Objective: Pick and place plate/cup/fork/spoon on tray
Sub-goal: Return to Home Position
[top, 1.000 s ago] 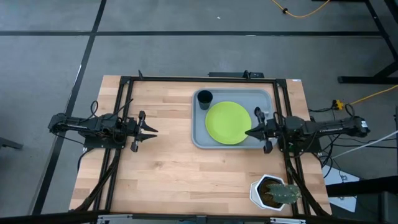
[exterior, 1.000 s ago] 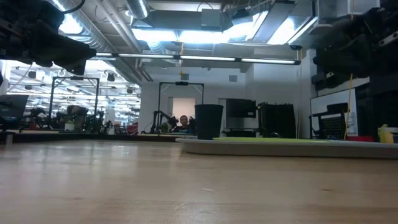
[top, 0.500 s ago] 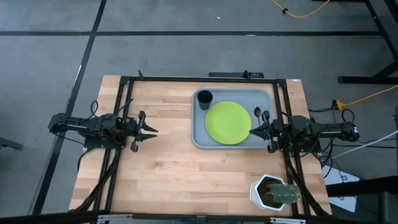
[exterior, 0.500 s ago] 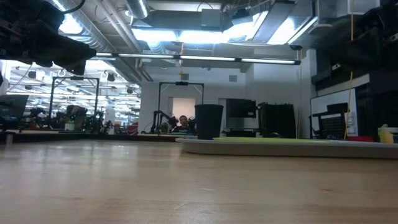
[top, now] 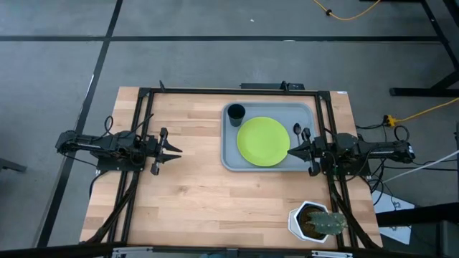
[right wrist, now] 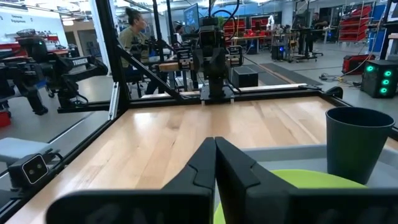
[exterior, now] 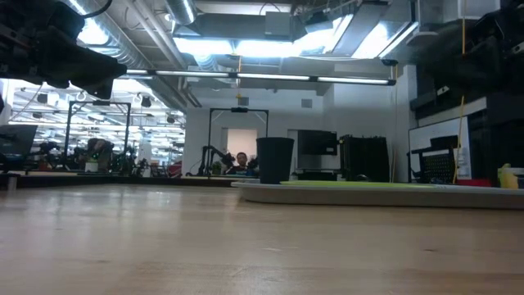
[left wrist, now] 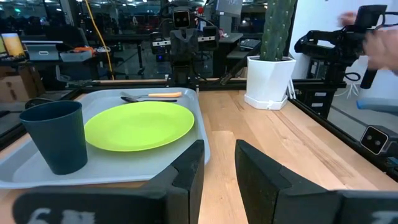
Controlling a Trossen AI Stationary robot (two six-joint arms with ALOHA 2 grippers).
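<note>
Pulled back: right gripper point(top: 290, 151), clenched & empty, has cleared the plate point(top: 263, 141), now mid-right at the tray point(top: 228, 155) edge. Plate, cup point(top: 235, 112), fork point(left wrist: 163, 95), spoon point(top: 297, 130) all on tray, upper centre-right. Left gripper point(top: 178, 150), released, waits mid-left. Task looks done.

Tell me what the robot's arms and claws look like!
The left arm and right arm are long, thin and black, trailing dark cables. The left claw and right claw each have two dark, flat-sided fingers.
</note>
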